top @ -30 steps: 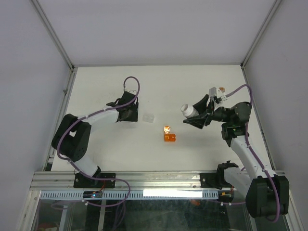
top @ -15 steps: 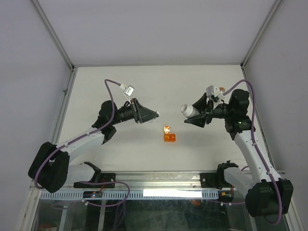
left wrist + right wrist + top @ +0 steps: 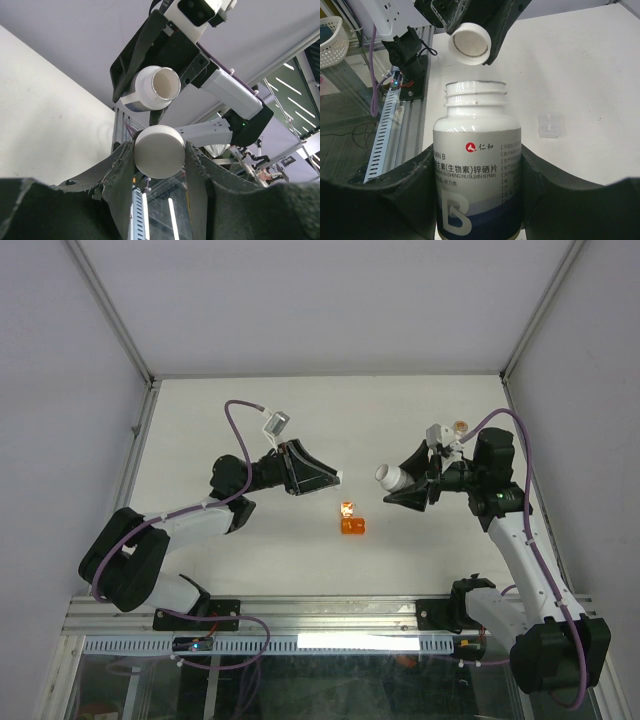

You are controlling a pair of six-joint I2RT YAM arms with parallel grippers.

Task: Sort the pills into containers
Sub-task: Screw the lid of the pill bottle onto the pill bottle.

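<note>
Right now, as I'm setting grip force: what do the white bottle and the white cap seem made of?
White bottle: probably opaque plastic, smooth with a slight sheen, threaded neck, printed label. White cap: probably the same plastic, matte, evenly white moulded disc.

White table [image 3: 400, 410]; white basket [image 3: 331, 42] beyond its edge.

Bright, even light, soft shadows; left gripper [image 3: 160, 152] dark, slightly blurred.

Robotics lab: white table [image 3: 330, 410] boxed by aluminium frame [image 3: 108, 312], plain panels [image 3: 330, 300], slotted cable duct [image 3: 120, 644]
</note>
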